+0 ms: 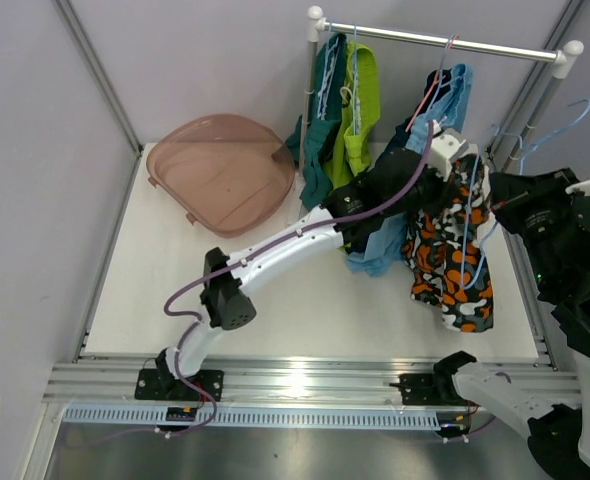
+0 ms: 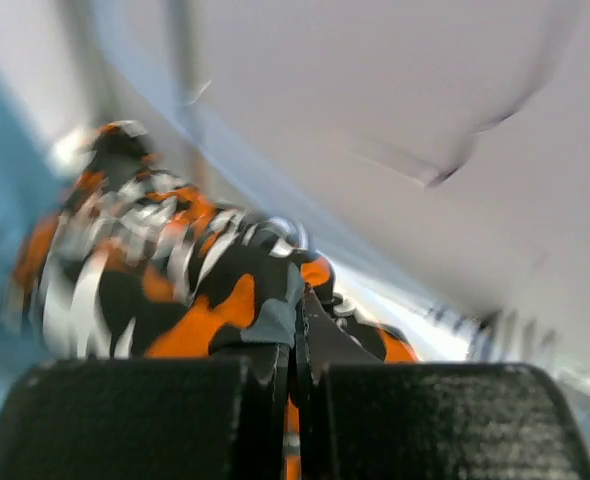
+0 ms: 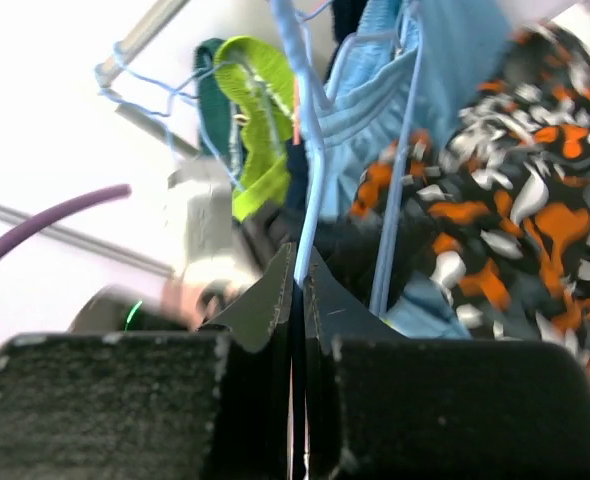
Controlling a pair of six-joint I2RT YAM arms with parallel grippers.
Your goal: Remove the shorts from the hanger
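Observation:
The orange, black, grey and white patterned shorts [image 1: 453, 262] hang from my left gripper, off the light blue wire hanger [image 1: 472, 232], in front of the rack. My left gripper [image 1: 465, 180] is shut on an edge of this patterned fabric [image 2: 225, 300], and its closed tips [image 2: 303, 300] pinch the cloth. My right gripper [image 1: 495, 208] is shut on the hanger's thin blue wire [image 3: 310, 150], its tips [image 3: 298, 255] meeting on it. Teal shorts [image 1: 322, 115], lime green shorts [image 1: 361, 105] and light blue shorts [image 1: 456, 92] hang on the rail. I cannot make out the navy pair for certain.
A white rail [image 1: 445, 40] on two posts carries the hangers at the back. A brown translucent tub [image 1: 220, 172] lies at the back left. The blue hanger in my right gripper is at the far right. Grey walls close in both sides.

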